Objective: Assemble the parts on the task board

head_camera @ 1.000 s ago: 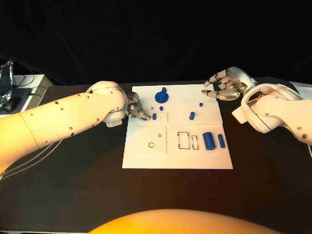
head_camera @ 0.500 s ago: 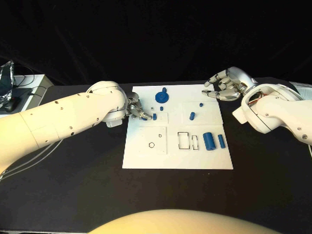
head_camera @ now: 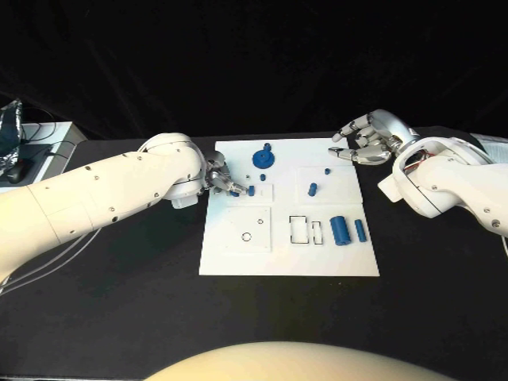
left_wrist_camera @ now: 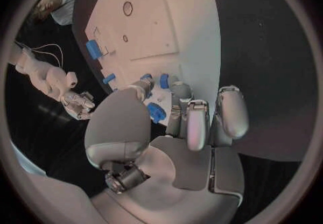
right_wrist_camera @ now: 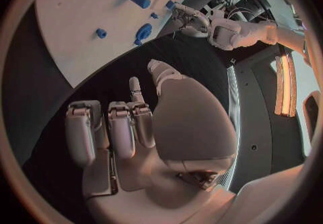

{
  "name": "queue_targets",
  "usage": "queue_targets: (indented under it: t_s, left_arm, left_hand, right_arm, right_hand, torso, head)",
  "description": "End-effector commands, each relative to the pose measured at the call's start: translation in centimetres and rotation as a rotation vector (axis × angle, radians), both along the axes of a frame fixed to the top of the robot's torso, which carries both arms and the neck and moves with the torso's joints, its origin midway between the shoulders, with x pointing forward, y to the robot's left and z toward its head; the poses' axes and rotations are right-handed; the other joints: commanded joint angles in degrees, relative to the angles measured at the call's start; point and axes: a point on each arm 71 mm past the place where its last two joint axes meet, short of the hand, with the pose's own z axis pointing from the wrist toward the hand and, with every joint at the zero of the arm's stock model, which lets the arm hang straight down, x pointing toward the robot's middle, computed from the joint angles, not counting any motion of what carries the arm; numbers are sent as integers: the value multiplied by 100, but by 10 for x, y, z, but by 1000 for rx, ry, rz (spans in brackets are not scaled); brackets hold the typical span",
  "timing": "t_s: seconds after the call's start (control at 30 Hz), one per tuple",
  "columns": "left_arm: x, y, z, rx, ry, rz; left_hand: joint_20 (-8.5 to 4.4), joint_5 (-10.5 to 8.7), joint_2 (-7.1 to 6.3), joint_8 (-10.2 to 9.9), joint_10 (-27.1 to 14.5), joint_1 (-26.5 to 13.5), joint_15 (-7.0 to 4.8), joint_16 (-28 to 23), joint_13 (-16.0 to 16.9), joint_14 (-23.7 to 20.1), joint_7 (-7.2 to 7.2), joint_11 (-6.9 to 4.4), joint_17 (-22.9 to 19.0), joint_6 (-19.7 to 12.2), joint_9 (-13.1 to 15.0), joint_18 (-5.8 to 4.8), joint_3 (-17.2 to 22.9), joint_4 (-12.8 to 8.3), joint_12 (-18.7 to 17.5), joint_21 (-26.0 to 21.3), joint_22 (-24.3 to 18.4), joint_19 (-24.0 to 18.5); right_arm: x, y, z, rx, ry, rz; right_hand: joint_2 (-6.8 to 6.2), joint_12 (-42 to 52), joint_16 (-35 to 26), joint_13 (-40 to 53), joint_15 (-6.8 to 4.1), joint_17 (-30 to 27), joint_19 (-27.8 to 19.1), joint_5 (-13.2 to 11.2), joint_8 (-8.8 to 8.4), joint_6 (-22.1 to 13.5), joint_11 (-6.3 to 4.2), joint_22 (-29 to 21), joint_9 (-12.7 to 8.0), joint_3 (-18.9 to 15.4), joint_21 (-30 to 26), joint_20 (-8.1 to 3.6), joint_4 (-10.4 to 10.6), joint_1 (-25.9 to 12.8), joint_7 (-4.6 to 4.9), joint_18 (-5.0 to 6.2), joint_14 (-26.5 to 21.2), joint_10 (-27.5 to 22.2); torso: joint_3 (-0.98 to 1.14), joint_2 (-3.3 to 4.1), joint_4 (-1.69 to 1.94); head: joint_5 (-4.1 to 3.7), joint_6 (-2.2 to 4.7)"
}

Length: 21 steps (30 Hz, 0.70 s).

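Blue small part (head_camera: 251,190) sits at left hand (head_camera: 223,178) fingertips, on task board (head_camera: 237,254) near its left edge; fingers (left_wrist_camera: 191,121) curled round it, firm grip unclear. Best: pinch squarely, lift straight. Right hand (head_camera: 367,140) hovers off board's far right corner, fingers curled, holding nothing. Round blue part (head_camera: 262,159) just beyond fingers, may crowd move; cylinder (head_camera: 340,228) well apart.

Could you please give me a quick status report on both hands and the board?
Left robot hand by a small blue part at task board edge. Right robot hand empty, off board. Nothing in the way.
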Motion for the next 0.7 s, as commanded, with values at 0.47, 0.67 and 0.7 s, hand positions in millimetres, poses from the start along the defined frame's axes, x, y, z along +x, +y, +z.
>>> queue_targets:
  t_s: [0.47, 0.67, 0.7]
  left_arm:
    - [-6, 3, -11, -39, 84, 31]
    - [-6, 3, -11, -40, 88, 32]
    - [-6, 3, -11, -40, 88, 32]
  left_hand:
    - [45, 55, 454, -201, -8, -82, 54, -13, 15, 458, 268, 8, 1107, -277, -118, 19, 53, 10, 37, -27, 22, 2]
    - [47, 88, 727, -210, -25, -36, 57, -15, -6, 457, 272, 11, 1103, -287, -182, 22, 236, 7, 34, -35, 15, -4]
    - [48, 91, 800, -211, -28, -30, 59, -16, -9, 456, 276, 13, 1102, -291, -199, 22, 301, 9, 36, -36, 15, -4]
  right_arm:
    - [0, 1, 0, -6, -2, 17]
    - [0, 1, 0, -6, 0, 17]
    - [0, 1, 0, -6, 0, 17]
  right_hand:
    - [-16, -36, -9, 1322, -41, 1386, 422, -24, 18, -40, -23, 1245, 8, 12, -35, -40, 34, -44, 1, 18, 577, 407]
    - [-16, -36, -9, 1322, -41, 1386, 422, -24, 18, -40, -23, 1245, 8, 12, -35, -40, 34, -44, 1, 18, 577, 407]
    - [-16, -36, -9, 1322, -41, 1386, 422, -24, 18, -40, -23, 1245, 8, 12, -35, -40, 34, -44, 1, 18, 577, 407]
  torso:
    - [3, -3, -3]
    - [2, -1, -4]
    - [3, 1, -6]
  head:
    - [16, 12]
    - [13, 14]
    - [11, 11]
